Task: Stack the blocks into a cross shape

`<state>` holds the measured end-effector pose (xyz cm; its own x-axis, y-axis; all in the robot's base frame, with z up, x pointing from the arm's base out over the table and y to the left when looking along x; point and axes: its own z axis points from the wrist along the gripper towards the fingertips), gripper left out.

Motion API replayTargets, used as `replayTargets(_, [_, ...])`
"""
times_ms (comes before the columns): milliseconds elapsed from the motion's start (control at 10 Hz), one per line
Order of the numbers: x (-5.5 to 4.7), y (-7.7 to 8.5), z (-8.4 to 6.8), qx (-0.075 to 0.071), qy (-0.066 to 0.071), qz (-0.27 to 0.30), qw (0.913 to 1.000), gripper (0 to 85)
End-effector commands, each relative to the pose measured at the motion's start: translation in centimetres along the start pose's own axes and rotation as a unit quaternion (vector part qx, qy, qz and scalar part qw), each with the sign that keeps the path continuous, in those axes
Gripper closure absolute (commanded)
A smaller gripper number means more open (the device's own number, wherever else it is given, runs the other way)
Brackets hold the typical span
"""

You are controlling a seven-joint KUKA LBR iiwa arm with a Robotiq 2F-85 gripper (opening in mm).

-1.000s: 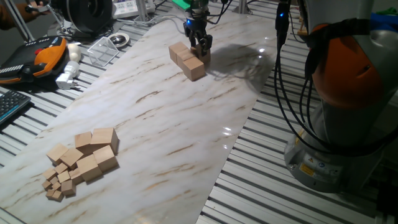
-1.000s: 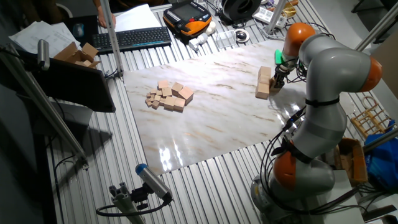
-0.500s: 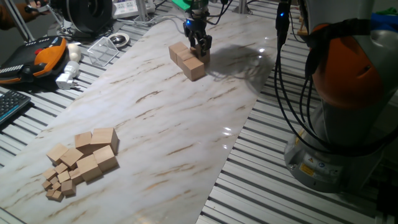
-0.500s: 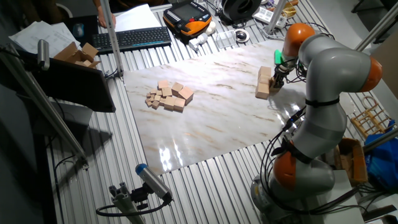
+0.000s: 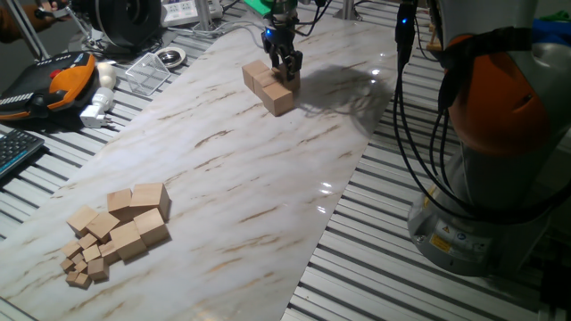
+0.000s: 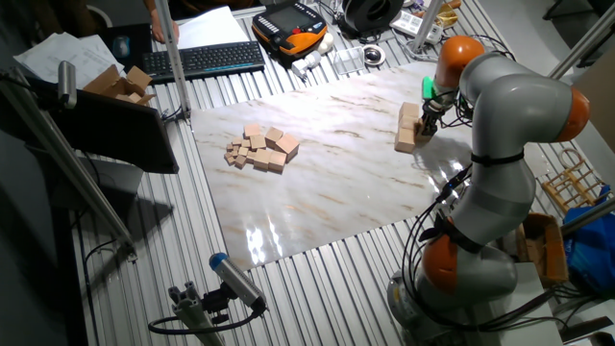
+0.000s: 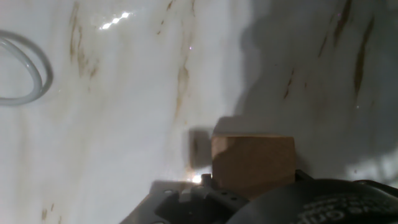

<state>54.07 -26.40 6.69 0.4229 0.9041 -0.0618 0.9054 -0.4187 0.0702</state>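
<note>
Gripper (image 5: 285, 63) poised at the far-edge row of blocks (image 5: 268, 86), beside its middle; row runs across the desk. Finger spread is partial.

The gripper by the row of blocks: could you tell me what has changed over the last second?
The gripper has stayed still beside the row of blocks; whether its fingers let go of anything is unclear. The row and the loose pile of blocks stayed put.
</note>
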Motion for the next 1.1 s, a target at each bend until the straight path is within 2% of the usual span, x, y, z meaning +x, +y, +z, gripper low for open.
replayTargets(0, [0.00,0.00,0.02,0.000,0.001,0.000,1.0000,85.0])
replayTargets(400, [0.02,0.02,0.12,0.000,0.001,0.001,1.0000,85.0])
replayTargets(500, [0.03,0.03,0.15,0.000,0.003,0.002,1.0000,68.0])
replayTargets(600, [0.05,0.04,0.20,0.000,0.003,0.003,1.0000,68.0])
replayTargets(700, [0.07,0.04,0.20,0.000,0.003,0.005,1.0000,51.0])
replayTargets(800, [0.08,0.04,0.19,-0.001,0.002,0.007,1.0000,51.0])
replayTargets(900, [0.10,0.04,0.18,0.000,0.002,0.009,1.0000,34.0])
replayTargets(1000, [0.14,0.04,0.16,0.001,0.002,0.011,0.9999,34.0])
